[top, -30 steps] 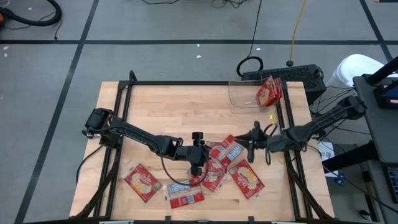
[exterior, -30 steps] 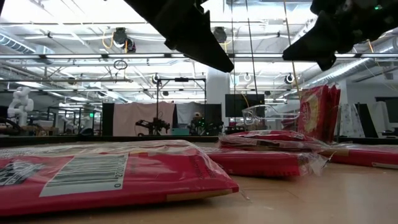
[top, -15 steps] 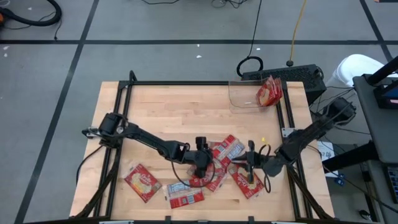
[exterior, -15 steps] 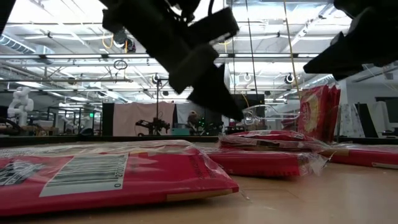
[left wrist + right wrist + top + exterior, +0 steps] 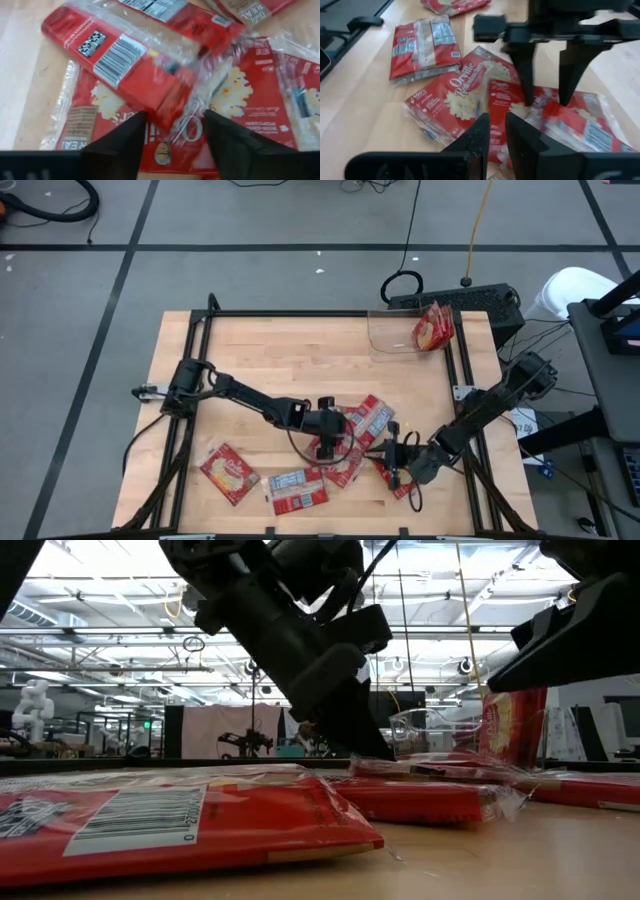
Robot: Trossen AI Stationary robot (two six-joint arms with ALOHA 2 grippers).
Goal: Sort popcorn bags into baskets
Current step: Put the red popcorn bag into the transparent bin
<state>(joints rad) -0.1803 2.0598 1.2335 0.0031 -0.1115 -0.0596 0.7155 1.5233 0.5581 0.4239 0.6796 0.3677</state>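
Glossy, seemingly plastic-wrapped popcorn bags (image 5: 150, 75); pale wood table (image 5: 290, 350)
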